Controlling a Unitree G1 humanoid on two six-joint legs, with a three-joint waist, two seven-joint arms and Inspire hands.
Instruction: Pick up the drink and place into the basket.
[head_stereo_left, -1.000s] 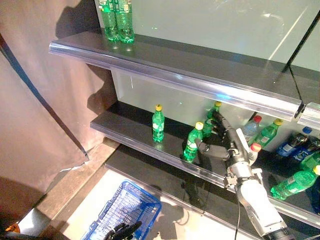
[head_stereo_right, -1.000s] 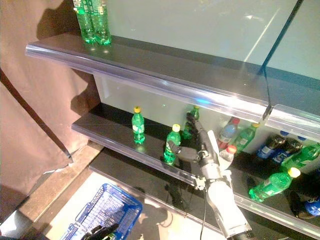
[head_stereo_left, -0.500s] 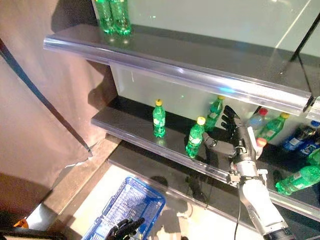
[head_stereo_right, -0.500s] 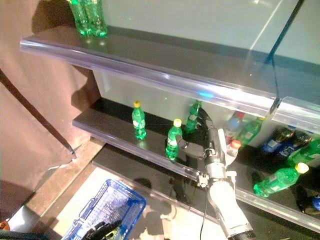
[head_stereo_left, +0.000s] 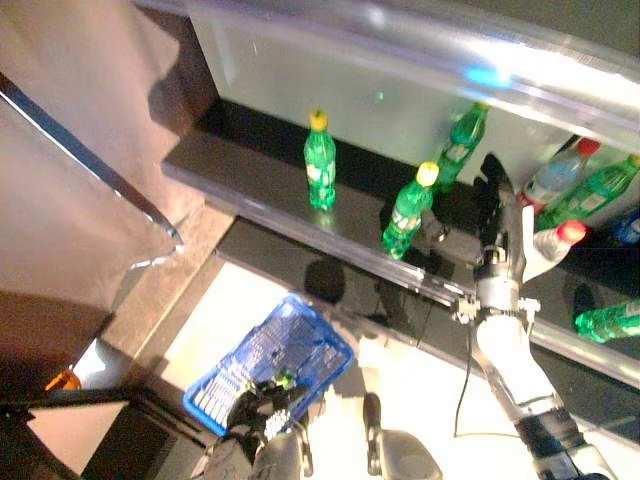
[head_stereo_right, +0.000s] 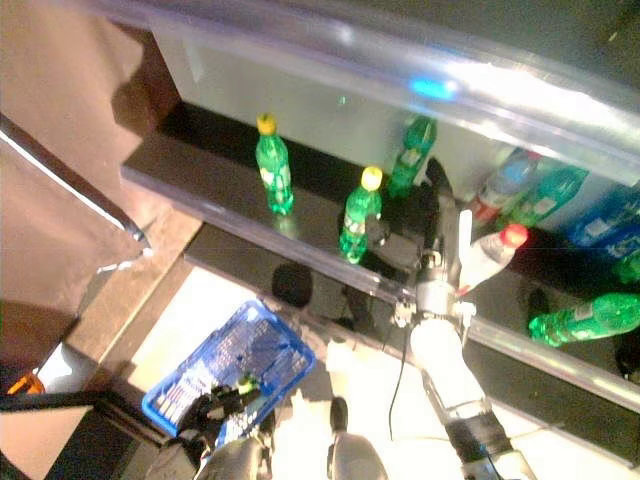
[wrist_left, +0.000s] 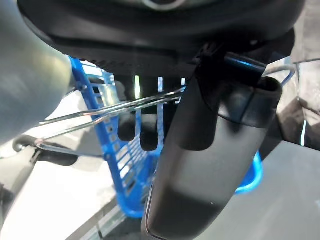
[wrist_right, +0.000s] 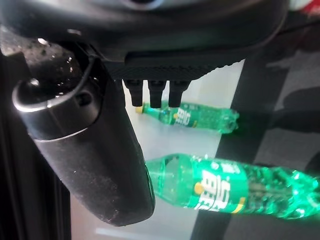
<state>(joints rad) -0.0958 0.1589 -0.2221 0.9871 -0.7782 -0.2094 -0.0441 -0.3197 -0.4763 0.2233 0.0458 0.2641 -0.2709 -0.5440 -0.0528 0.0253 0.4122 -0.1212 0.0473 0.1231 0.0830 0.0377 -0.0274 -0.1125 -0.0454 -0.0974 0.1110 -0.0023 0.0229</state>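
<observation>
The drink (head_stereo_left: 408, 212) — a green bottle with a yellow cap — stands upright near the front edge of the shelf (head_stereo_left: 250, 185), its long axis vertical with the cap up, leaning slightly in this view. The right hand (head_stereo_left: 497, 215) reaches onto the shelf just beside the drink, on its right, fingers straight and spread wide, thumb out toward the bottle; it grips nothing. In its wrist view the bottle (wrist_right: 230, 187) shows just past the thumb, apart from the fingertips.

Left of the drink stands a second green bottle (head_stereo_left: 320, 163), also upright; behind the drink a third (head_stereo_left: 459, 145) stands by the back wall. Right of the hand a clear bottle with a red cap (head_stereo_left: 548, 246) tilts.

Below the shelf, on the floor, sits the blue basket (head_stereo_left: 262, 362). The left hand (head_stereo_left: 262, 404) hovers at the basket's near rim — fingers curled round its wire handle (wrist_left: 115, 111).
</observation>
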